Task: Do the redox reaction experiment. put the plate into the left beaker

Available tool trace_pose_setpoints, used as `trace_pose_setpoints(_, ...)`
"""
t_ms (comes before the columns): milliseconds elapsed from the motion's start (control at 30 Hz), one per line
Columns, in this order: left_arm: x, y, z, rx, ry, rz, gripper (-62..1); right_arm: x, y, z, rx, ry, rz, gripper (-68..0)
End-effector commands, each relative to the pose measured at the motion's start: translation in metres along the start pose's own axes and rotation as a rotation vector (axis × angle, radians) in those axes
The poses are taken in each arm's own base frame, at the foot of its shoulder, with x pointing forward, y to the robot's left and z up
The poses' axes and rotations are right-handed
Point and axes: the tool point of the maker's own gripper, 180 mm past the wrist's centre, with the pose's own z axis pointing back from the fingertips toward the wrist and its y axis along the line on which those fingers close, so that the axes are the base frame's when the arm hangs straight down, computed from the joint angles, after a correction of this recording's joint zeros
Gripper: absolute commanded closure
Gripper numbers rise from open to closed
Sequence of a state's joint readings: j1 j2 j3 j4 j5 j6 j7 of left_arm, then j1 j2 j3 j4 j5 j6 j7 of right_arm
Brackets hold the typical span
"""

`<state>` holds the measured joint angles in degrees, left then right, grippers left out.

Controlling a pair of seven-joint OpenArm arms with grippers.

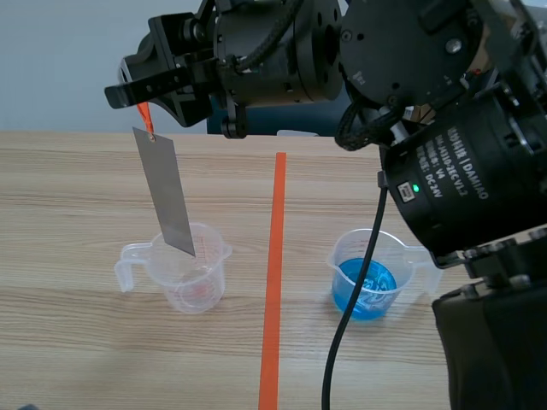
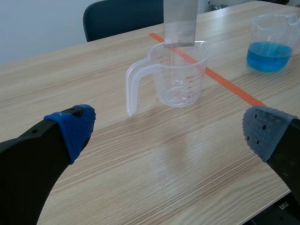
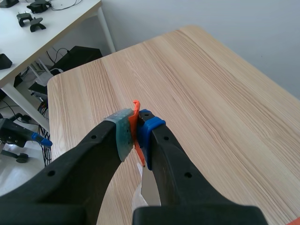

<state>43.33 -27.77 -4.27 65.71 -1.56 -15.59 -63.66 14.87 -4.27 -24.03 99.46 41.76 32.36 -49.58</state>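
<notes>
L hand (image 2: 168, 132) wide; R hand (image 3: 135, 133) pinches plate (image 1: 167, 192) by orange tab (image 1: 145, 115) over clear left beaker (image 1: 201, 286); right beaker (image 1: 400, 256): blue liquid (image 1: 359, 292)

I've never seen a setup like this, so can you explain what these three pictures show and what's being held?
This is a robot with two arms, each ending in a two-fingered hand. One picture looks out from between the arms; the others come from cameras on each wrist. On the table stand an empty clear beaker and a beaker of blue liquid, an orange tape line between them. The right hand pinches an orange tab from which a metal plate hangs over the empty beaker. The left hand is open and empty.
</notes>
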Motion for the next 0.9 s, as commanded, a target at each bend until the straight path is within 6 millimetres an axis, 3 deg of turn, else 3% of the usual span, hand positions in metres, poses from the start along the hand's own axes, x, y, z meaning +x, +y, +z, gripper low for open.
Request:
trace_pose_setpoints(0,0.003,-0.0001,0.0028,0.01,-0.011,0.005,-62.3,0.0118,-0.0001,0.0,0.007,-0.034,0.018,-0.2)
trace_pose_setpoints(867,0.0031,0.0,0.0027,0.01,-0.011,0.005,-62.3,0.0161,-0.0066,0.0003,-0.033,-0.064,0.049,-0.2)
